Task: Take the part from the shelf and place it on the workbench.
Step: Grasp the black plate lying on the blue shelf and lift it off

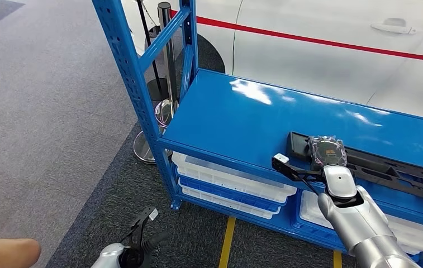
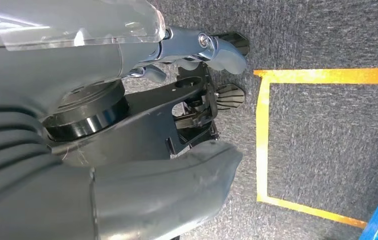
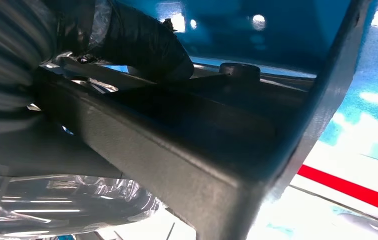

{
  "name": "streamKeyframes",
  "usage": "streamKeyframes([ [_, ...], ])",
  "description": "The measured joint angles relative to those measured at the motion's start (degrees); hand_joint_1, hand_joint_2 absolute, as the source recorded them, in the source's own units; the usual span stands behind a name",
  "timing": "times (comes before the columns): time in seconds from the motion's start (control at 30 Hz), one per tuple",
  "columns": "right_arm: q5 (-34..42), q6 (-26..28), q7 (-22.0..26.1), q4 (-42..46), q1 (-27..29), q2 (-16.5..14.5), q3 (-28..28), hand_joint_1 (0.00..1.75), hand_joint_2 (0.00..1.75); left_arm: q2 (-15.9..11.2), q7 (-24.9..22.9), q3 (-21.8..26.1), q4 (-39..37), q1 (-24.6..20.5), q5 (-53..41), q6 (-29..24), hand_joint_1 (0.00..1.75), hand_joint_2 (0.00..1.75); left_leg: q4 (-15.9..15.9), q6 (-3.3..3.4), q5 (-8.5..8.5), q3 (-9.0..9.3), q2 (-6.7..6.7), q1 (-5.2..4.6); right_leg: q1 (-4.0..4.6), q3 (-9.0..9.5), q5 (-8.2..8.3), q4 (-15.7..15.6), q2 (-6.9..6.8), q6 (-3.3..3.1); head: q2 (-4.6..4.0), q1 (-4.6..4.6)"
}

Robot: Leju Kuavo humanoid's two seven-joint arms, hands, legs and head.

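Observation:
A long black plastic part (image 1: 388, 170) lies along the front right of the blue shelf's top board (image 1: 242, 111). My right hand (image 1: 326, 152) sits on the part's left end, its fingers wrapped in clear film. In the right wrist view a dark finger (image 3: 142, 45) curls over the edge of the black part (image 3: 201, 150), which lies right against the palm. My left hand (image 1: 139, 237) hangs low beside the shelf with nothing in it. Its fingers (image 2: 226, 55) are spread above the grey carpet.
White bins (image 1: 226, 178) fill the lower shelf levels. A white car with a red stripe (image 1: 321, 33) stands behind the shelf, and a stanchion post (image 1: 167, 56) at its left end. Yellow floor tape (image 2: 261, 130) marks the carpet. Part of a person (image 1: 2, 251) shows at the bottom left.

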State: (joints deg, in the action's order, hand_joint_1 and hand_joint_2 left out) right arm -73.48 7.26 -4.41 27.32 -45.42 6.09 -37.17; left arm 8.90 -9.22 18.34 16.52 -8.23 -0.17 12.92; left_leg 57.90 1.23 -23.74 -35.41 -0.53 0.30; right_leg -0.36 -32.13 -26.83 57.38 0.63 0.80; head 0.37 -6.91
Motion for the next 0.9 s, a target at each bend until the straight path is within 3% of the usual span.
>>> streamKeyframes([
  [0.17, 0.0, 0.79, 0.88, 0.07, 0.06, -0.21, 0.17, 1.75, 1.75, -0.08, -0.25, -0.05, 0.02, 0.0, -1.03, -2.25, 0.0, 1.75, 0.0, 0.0, 0.0, 0.0, 0.0, 0.0, 0.0, 0.0, 0.0, 0.0, 0.01, 0.0, 0.0, 0.0],
  [0.33, -0.01, 7.93, 4.89, 2.79, 0.3, -0.04, 0.56, 1.75, 1.75, -0.22, 0.73, -0.43, 0.02, 0.19, -1.43, -3.67, 0.0, 1.75, 0.0, -0.02, -0.01, -0.01, 0.06, 0.0, 0.0, -0.05, 0.0, 0.01, 0.08, 0.0, 0.0, 0.0],
  [0.5, -2.86, 16.72, 5.4, 13.38, 1.21, 1.71, 1.22, 1.75, 1.75, -0.39, 1.65, -1.33, 0.01, 0.9, -1.99, -4.48, 0.0, 1.75, 0.19, 0.05, -0.14, -0.12, 0.04, -0.2, -0.25, -0.09, -0.02, -0.03, 0.06, 0.04, 0.0, 0.0],
  [0.73, -7.72, 19.23, 5.18, 29.19, 3.02, 4.54, 2.02, 1.75, 1.75, -0.55, 1.98, -2.32, 0.02, 1.12, -2.06, -5.08, 0.0, 1.75, 0.24, 0.73, -0.26, -0.17, 0.08, -0.32, -0.44, -0.02, -0.09, -0.12, 0.1, 0.58, 0.0, 0.0],
  [0.8, -8.55, 20.29, 5.41, 32.37, 3.53, 5.5, 2.1, 1.75, 1.75, -0.55, 2.03, -2.62, 0.02, 1.12, -2.08, -5.08, 0.0, 1.75, -0.44, 1.18, 0.24, 0.15, 0.23, 0.0, -0.41, -0.43, -1.22, 1.05, 0.03, 0.9, 0.0, 0.02],
  [0.83, -8.9, 20.7, 5.53, 33.79, 3.79, 5.96, 2.13, 1.75, 1.75, -0.56, 2.03, -2.73, 0.02, 1.07, -2.08, -5.04, 0.0, 1.75, -0.79, 1.37, 0.44, 0.28, 0.33, 0.17, -0.4, -1.35, -2.78, 3.23, -0.05, 1.0, 0.0, 0.03],
  [0.9, -9.66, 21.2, 5.75, 36.27, 4.54, 6.85, 2.14, 1.75, 1.75, -0.57, 2.03, -2.84, 0.02, 0.97, -2.08, -4.97, 0.0, 1.75, -0.88, 1.53, 0.56, 0.3, 0.44, 0.2, -0.53, -4.56, -6.67, 10.5, -0.19, 1.22, 0.0, 0.04],
])
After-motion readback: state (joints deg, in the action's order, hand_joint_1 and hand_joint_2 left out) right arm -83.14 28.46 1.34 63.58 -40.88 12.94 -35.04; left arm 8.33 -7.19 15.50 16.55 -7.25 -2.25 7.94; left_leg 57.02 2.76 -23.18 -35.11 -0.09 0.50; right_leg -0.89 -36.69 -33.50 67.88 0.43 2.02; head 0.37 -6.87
